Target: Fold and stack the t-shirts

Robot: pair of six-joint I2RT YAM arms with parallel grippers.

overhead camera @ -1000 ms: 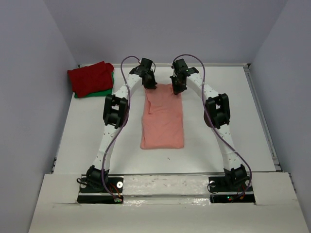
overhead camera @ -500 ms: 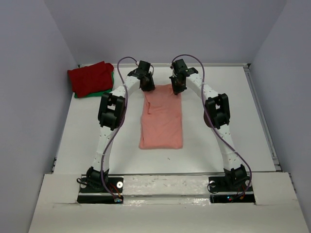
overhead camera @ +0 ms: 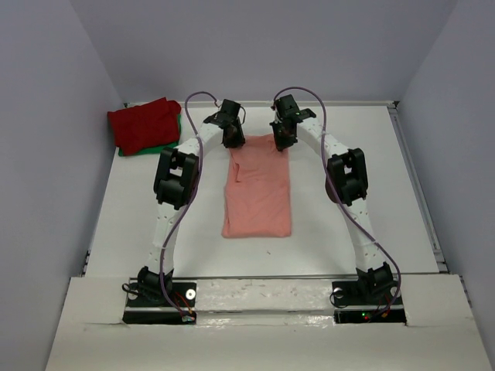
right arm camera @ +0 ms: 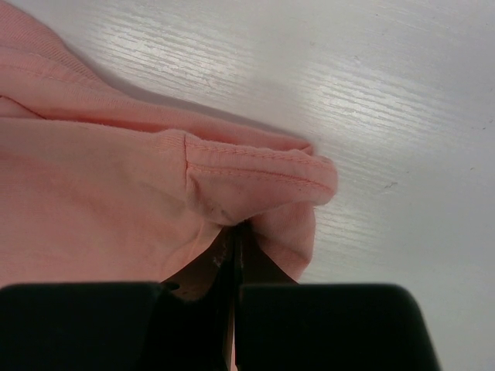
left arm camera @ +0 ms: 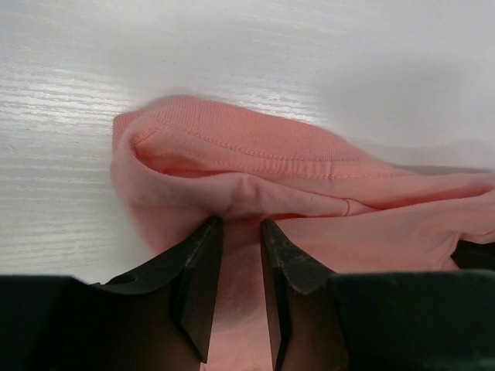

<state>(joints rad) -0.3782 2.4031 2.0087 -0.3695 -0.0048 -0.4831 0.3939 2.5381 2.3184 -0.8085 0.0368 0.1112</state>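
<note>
A salmon-pink shirt (overhead camera: 257, 193) lies folded into a long strip mid-tabletop (overhead camera: 402, 201). The right hand (right arm camera: 234, 232) is clenched on its far right corner. The left hand (left arm camera: 240, 224) is released, fingers parted over the far left corner. A dark red shirt (overhead camera: 143, 124) rests on a green shirt (overhead camera: 166, 146) at the far left.

you have bare tabletop (overhead camera: 390, 193) right of the salmon-pink shirt (overhead camera: 257, 193) and a narrower lane on its left, but the left arm (overhead camera: 174, 178) and right arm (overhead camera: 346, 176) arch along both flanks. the dark red shirt (overhead camera: 143, 124) on the green shirt (overhead camera: 166, 145) blocks the far-left corner by the wall (overhead camera: 54, 154); the left tool (overhead camera: 233, 139) and right tool (overhead camera: 281, 141) crowd the pink shirt's far edge
</note>
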